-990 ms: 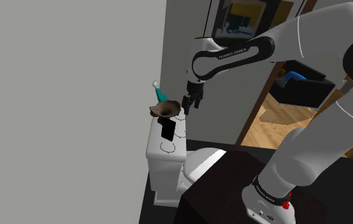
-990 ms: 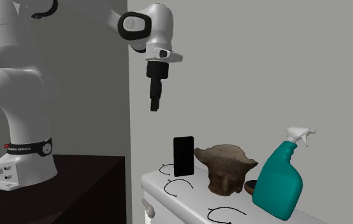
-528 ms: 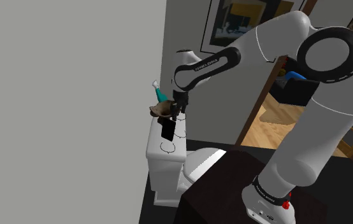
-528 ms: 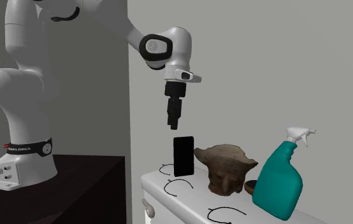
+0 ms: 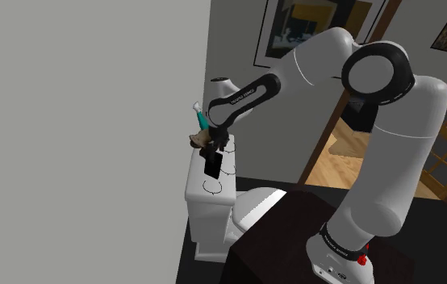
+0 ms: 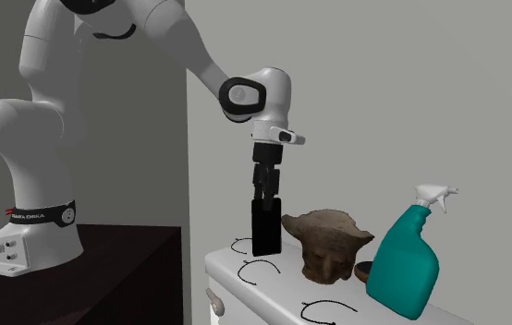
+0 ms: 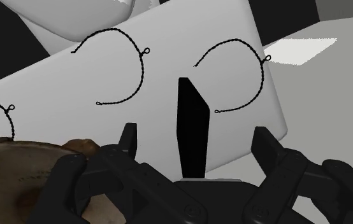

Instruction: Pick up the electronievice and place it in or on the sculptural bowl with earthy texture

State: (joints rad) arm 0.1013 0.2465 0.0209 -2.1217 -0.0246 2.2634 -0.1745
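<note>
One thin, flat black device point(image 7: 192, 121) stands within the wide-spread gripper point(image 7: 194, 130), beside a craggy brown bowl point(image 6: 328, 242).

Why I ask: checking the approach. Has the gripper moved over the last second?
Yes. In the second exterior view the gripper has come down and rightward, from well above and left of the upright black device to its top edge.

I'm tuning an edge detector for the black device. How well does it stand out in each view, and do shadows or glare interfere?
Wrist view: the black device stands crisp against the white tank lid, with no shadow or glare. Second exterior view: its top merges with the black gripper. Shoulder view: dim, device and gripper blend together.
</note>
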